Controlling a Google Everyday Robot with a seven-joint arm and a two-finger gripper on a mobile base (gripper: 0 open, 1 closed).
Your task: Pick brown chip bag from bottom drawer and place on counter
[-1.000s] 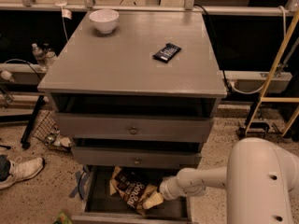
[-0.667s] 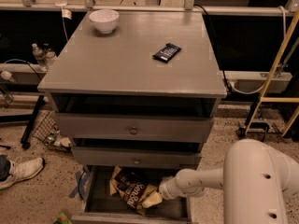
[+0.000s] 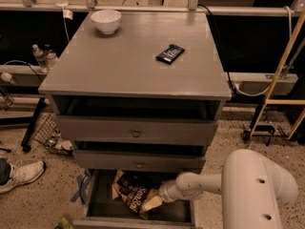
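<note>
The brown chip bag (image 3: 133, 192) lies crinkled in the open bottom drawer (image 3: 97, 202), its white lettering facing up. My gripper (image 3: 153, 202) reaches into the drawer from the right on a white arm and sits at the bag's right lower edge, touching it. The counter (image 3: 119, 61) is the broad grey top of the cabinet, above the two upper drawers.
A white bowl (image 3: 106, 21) stands at the counter's back left. A small black wrapper (image 3: 170, 53) lies right of the counter's middle. The two upper drawers (image 3: 136, 130) stand partly open. A shoe (image 3: 19, 174) lies on the floor at left; a yellow ladder (image 3: 281, 66) stands at right.
The arm has shifted slightly left; the gripper stays at the bag in the bottom drawer. The bag has not visibly moved.
</note>
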